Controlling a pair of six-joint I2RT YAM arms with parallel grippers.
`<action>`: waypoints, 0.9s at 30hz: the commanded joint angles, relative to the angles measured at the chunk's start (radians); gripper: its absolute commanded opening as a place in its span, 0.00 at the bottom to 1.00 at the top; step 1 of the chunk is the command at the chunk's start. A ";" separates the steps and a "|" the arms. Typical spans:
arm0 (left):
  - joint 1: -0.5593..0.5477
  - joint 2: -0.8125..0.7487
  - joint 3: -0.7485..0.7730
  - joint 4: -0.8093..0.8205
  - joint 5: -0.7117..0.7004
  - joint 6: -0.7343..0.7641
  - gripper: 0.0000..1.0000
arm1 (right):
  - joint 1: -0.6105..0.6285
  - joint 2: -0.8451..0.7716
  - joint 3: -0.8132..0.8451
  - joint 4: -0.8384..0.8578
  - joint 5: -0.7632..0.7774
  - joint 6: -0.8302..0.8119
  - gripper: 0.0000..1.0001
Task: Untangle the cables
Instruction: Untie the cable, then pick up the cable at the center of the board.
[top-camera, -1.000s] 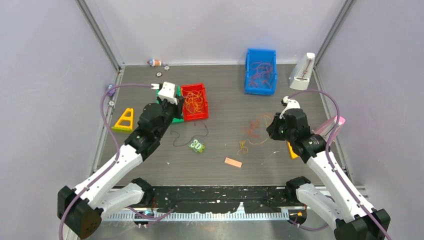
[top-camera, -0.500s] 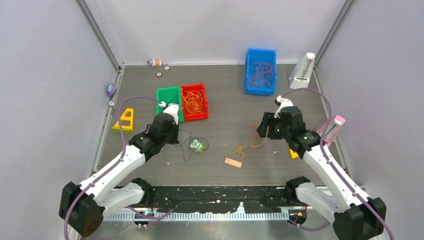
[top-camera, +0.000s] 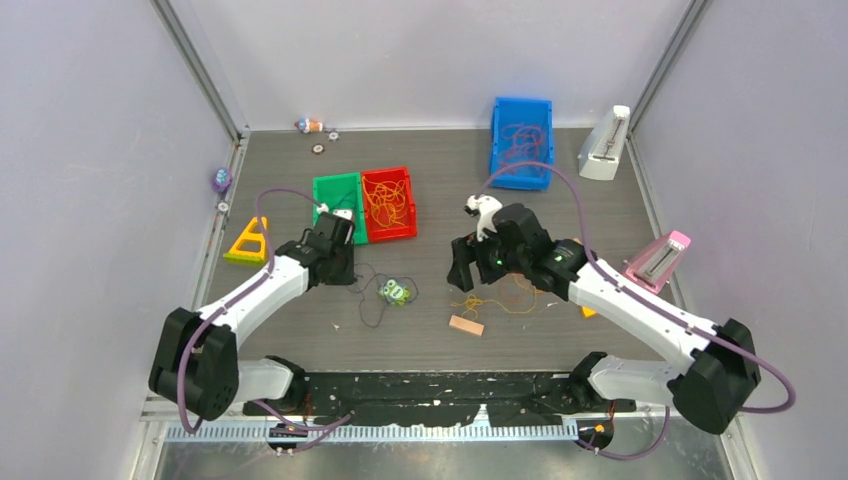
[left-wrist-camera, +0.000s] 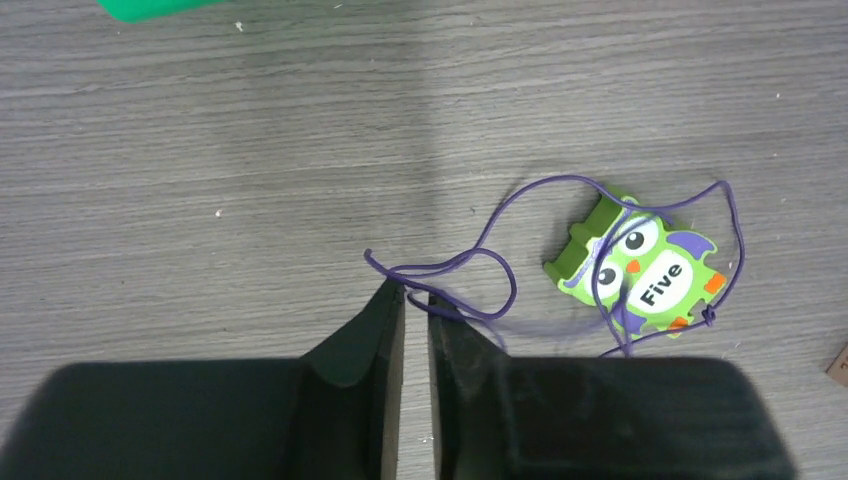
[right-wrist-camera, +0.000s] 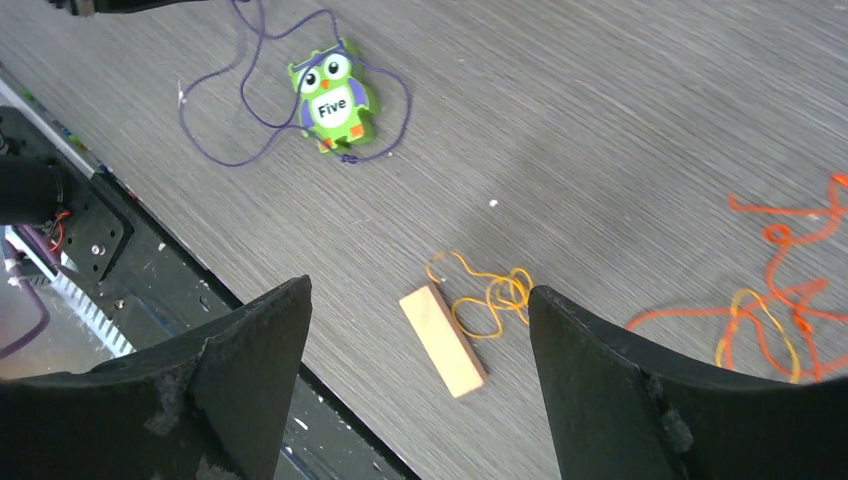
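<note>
Honestly, right gripper (right-wrist-camera: 418, 290) is hanging wide open, empty, while left gripper (left-wrist-camera: 413, 295) is sitting nearly closed, hiding whether it's pinching the purple cable (left-wrist-camera: 512, 288).

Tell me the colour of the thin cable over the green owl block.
Thin purple cable; left wrist view.

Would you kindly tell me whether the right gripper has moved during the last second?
Yes. The right gripper has swung left, away from the pink wedge-shaped object and toward the small tan wooden block.
</note>
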 joint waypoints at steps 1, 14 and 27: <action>0.010 0.022 0.035 0.068 0.003 -0.028 0.21 | 0.040 0.075 0.066 0.083 -0.060 -0.003 0.85; 0.012 0.170 0.110 0.042 0.049 0.010 0.69 | 0.043 0.102 0.032 0.130 -0.101 0.004 0.83; 0.080 0.460 0.245 -0.018 0.189 0.012 0.23 | 0.043 0.039 0.018 0.119 -0.080 0.002 0.81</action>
